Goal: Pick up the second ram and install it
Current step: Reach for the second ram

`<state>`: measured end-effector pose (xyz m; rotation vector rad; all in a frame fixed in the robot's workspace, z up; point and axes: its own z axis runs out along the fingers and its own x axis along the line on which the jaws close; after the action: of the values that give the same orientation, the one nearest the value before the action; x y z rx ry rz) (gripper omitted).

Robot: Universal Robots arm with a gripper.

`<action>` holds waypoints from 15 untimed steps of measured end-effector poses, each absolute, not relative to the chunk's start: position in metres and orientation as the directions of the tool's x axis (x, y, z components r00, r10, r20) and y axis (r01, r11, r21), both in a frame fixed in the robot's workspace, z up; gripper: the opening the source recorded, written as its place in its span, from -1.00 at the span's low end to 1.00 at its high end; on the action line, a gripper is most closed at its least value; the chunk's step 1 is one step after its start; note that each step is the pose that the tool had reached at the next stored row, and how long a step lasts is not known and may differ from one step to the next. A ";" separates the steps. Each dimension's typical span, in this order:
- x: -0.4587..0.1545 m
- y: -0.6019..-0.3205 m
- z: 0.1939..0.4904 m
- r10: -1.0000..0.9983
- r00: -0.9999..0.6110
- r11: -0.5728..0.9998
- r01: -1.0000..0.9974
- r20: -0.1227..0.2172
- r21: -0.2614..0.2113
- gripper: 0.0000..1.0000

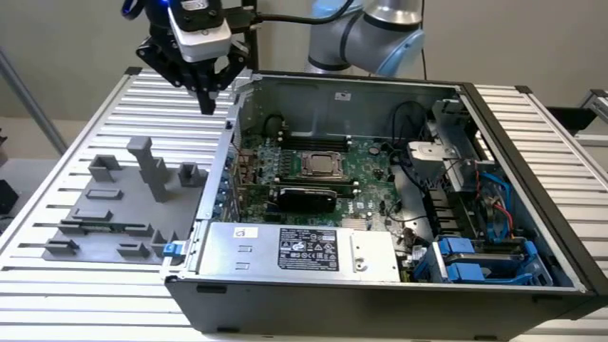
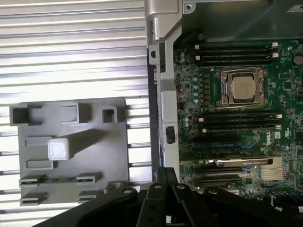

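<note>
My hand (image 1: 206, 100) hangs above the slatted bench (image 1: 105, 121), just outside the wall of the open computer case (image 1: 380, 89) on the exterior view's left. My fingers are pressed together at their tips with nothing between them. The second ram (image 1: 98, 227) stands on edge in the grey holder tray (image 1: 114, 203) on the bench, well apart from my hand. The motherboard (image 1: 371, 160) lies inside the case.

Slatted table (image 1: 105, 121) bears grey holder plate (image 1: 114, 206) and computer case (image 1: 380, 306).
</note>
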<state>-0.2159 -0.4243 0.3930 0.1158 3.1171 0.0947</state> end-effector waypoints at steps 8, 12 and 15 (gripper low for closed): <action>-0.252 -0.426 0.386 0.075 -0.997 0.995 0.074 -0.019 0.061 -1.00; -0.271 -0.426 0.380 0.075 -0.997 0.995 0.074 -0.019 0.061 -1.00; -0.284 -0.426 0.376 0.075 -0.997 0.995 0.074 -0.019 0.061 -1.00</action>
<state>-0.2843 -0.4261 0.3759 0.1164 3.1170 0.0948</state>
